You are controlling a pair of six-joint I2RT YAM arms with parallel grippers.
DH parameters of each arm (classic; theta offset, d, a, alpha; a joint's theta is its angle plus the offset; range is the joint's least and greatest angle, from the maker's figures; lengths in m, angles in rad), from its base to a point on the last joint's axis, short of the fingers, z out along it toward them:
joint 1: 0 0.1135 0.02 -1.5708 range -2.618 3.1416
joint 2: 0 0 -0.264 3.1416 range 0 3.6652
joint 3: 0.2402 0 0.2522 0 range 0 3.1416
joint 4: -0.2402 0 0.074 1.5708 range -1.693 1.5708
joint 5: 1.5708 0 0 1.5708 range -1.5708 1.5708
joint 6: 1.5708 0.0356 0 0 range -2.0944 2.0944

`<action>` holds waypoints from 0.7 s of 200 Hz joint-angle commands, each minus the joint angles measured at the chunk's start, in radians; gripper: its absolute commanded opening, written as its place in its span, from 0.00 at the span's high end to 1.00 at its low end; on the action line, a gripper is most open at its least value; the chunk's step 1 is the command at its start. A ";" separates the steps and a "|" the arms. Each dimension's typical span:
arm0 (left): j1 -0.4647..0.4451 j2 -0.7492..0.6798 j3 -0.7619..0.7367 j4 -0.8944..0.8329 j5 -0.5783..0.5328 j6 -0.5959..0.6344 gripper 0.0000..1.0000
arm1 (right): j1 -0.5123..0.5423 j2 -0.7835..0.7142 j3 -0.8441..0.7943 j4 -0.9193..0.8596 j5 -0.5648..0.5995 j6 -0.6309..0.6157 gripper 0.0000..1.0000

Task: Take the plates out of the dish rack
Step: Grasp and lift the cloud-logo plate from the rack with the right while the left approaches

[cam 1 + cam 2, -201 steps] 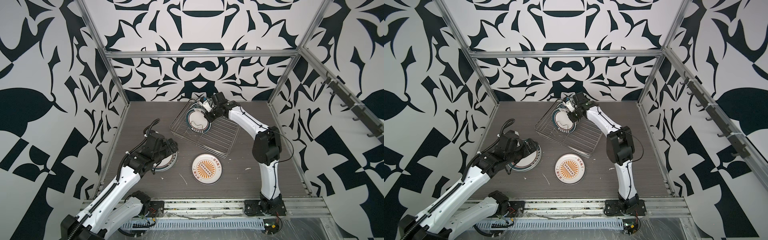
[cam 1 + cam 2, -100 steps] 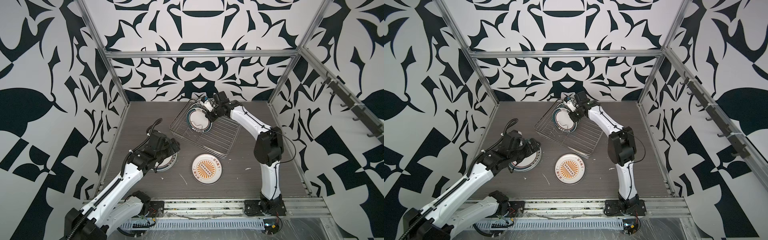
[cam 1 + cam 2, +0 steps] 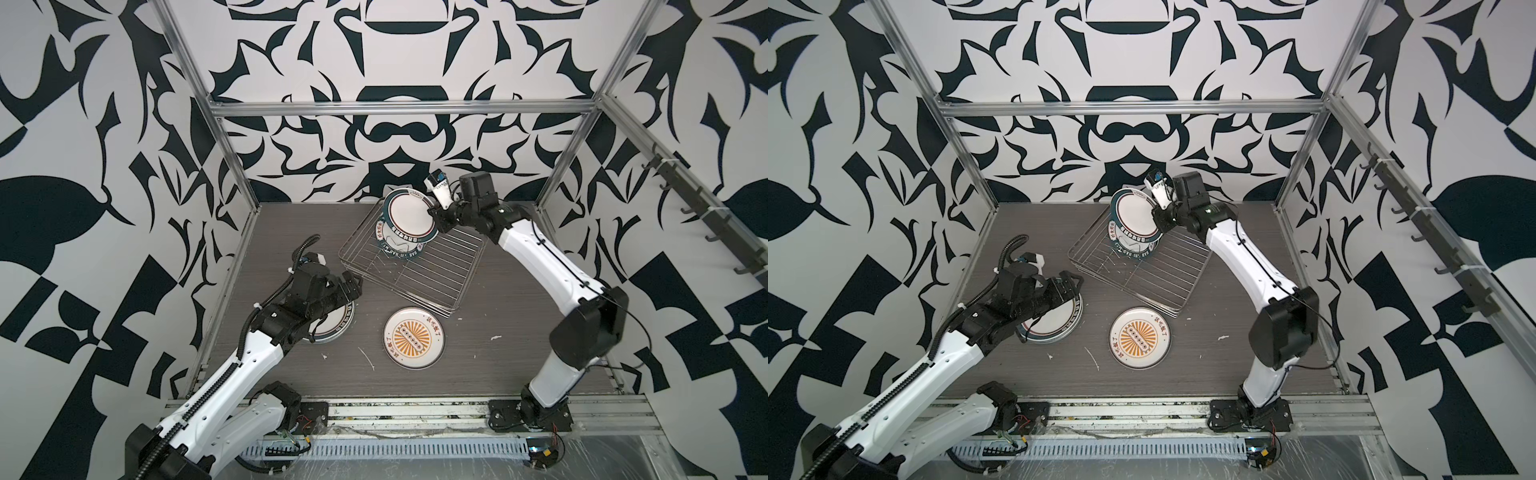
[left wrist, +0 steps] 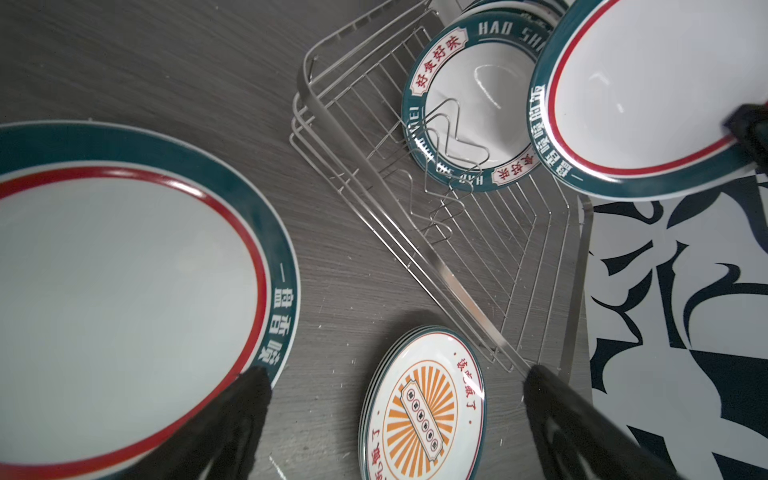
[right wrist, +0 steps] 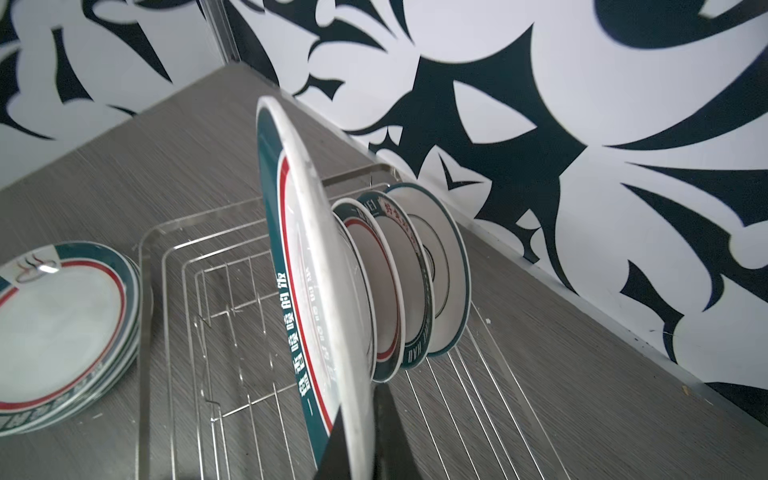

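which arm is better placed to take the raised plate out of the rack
Right. The right gripper is shut on the rim of the raised plate over the dish rack; the left gripper hangs open by the stack of plates, holding nothing.

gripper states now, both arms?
Left gripper: open, holding nothing.
Right gripper: closed on the rim of a large plate.

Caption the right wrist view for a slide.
Right end effector pinches a large teal-rimmed white plate on edge over the silver wire dish rack.
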 commanded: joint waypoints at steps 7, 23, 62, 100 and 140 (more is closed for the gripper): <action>0.003 0.050 0.007 0.114 -0.006 0.039 0.01 | 0.002 -0.144 -0.175 0.298 -0.014 0.234 1.00; 0.004 0.081 -0.002 0.198 -0.016 0.046 0.00 | 0.003 -0.231 -0.344 0.506 0.020 0.419 1.00; 0.010 0.146 -0.012 0.395 0.016 0.046 0.00 | 0.005 -0.308 -0.504 0.632 0.028 0.858 1.00; 0.028 0.219 0.005 0.471 0.103 0.026 0.02 | 0.028 -0.314 -0.553 0.579 -0.050 1.194 1.00; 0.087 0.255 -0.060 0.659 0.233 -0.069 0.03 | 0.059 -0.302 -0.593 0.597 -0.096 1.269 1.00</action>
